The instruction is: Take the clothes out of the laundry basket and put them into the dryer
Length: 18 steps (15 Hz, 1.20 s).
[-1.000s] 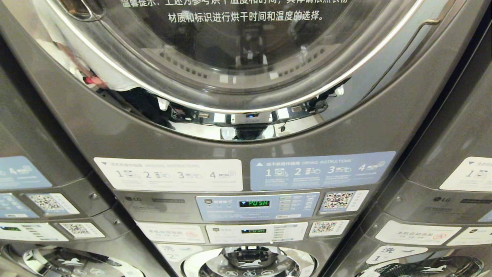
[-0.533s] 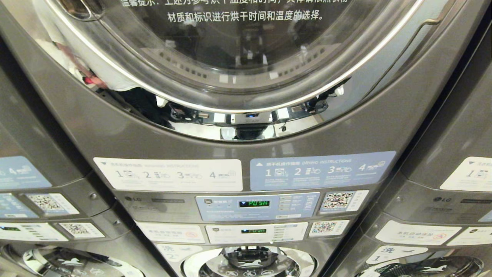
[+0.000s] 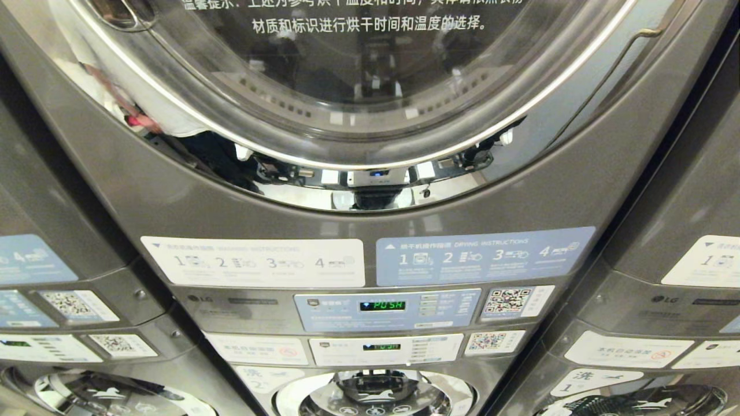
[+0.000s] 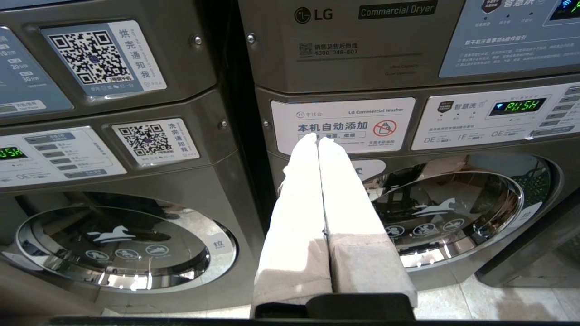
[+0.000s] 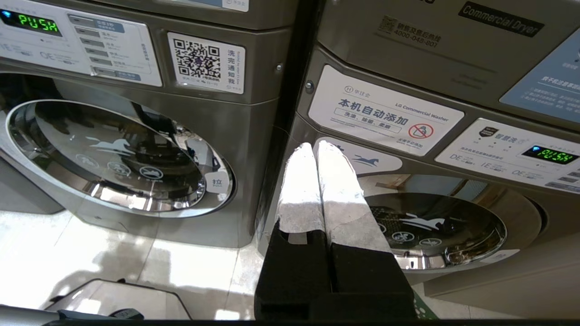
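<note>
The dryer (image 3: 578, 173) fills the head view, a dark grey LG unit. Its chrome-rimmed round glass door (image 3: 370, 75) with white Chinese text is closed. Neither arm shows in the head view. In the left wrist view my left gripper (image 4: 318, 138) is shut and empty, its white-wrapped fingers pointing at the washer panel below the dryer. My right gripper (image 5: 316, 146) is also shut and empty, aimed at the seam between two stacks. A green sliver with pale dots, probably the laundry basket (image 5: 421, 310), peeks out beside the right gripper's base. The clothes are out of view.
Under the dryer sits a washer with a smaller horse-logo door (image 4: 448, 208), and like doors flank it (image 4: 113, 244) (image 5: 113, 154). Grey neighbouring stacks stand close on both sides (image 3: 682, 202). Pale tiled floor (image 5: 136, 262) lies before the machines, with a grey-white object (image 5: 118, 301) on it.
</note>
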Tool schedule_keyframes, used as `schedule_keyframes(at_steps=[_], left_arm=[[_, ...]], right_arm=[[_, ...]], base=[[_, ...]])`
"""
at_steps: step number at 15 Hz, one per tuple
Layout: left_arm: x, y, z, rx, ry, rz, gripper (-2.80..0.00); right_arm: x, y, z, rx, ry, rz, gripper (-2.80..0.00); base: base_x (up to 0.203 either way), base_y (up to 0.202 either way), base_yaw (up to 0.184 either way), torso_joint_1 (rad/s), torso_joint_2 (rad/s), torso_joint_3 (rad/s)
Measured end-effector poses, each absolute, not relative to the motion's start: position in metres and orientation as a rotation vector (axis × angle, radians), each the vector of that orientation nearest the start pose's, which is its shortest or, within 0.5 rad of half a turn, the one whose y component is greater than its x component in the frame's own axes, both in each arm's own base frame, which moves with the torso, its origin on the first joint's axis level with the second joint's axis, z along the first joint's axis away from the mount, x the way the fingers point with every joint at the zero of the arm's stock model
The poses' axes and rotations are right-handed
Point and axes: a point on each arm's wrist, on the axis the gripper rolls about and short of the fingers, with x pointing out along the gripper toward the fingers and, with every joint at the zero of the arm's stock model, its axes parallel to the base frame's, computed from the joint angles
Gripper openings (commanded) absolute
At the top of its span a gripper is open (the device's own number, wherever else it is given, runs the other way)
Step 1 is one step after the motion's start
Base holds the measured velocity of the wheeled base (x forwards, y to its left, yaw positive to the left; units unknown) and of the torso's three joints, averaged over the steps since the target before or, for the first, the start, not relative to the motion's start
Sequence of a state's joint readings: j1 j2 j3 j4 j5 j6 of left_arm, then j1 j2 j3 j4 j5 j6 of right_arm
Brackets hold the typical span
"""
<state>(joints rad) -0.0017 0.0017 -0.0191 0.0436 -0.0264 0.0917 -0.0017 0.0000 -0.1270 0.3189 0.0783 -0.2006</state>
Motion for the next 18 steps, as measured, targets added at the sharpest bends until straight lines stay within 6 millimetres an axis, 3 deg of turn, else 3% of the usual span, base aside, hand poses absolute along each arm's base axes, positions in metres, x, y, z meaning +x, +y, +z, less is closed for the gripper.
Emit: schedule_keyframes(at_steps=[5, 9, 18], left_arm=[[-0.024, -0.0004, 0.0766, 0.089, 0.019, -0.024, -2.8], [-0.024, -0.0004, 0.0767, 0.085, 0.019, -0.024, -2.8], [-0.024, -0.0004, 0.0765, 0.085, 0.019, -0.023, -2.8]], right_arm=[[-0.0359, 0.0019, 0.0778, -0.208, 0.182, 0.098, -2.8], [-0.0356, 0.0008, 0.077, -0.102, 0.192, 0.04, -2.8], [-0.0353, 0.0005, 0.0766, -0.142, 0.193, 0.03, -2.8]], base=[[0.0, 0.0, 0.0, 0.0, 0.0, 0.0], [0.0, 0.0, 0.0, 0.0, 0.0, 0.0], [0.0, 0.0, 0.0, 0.0, 0.0, 0.0]])
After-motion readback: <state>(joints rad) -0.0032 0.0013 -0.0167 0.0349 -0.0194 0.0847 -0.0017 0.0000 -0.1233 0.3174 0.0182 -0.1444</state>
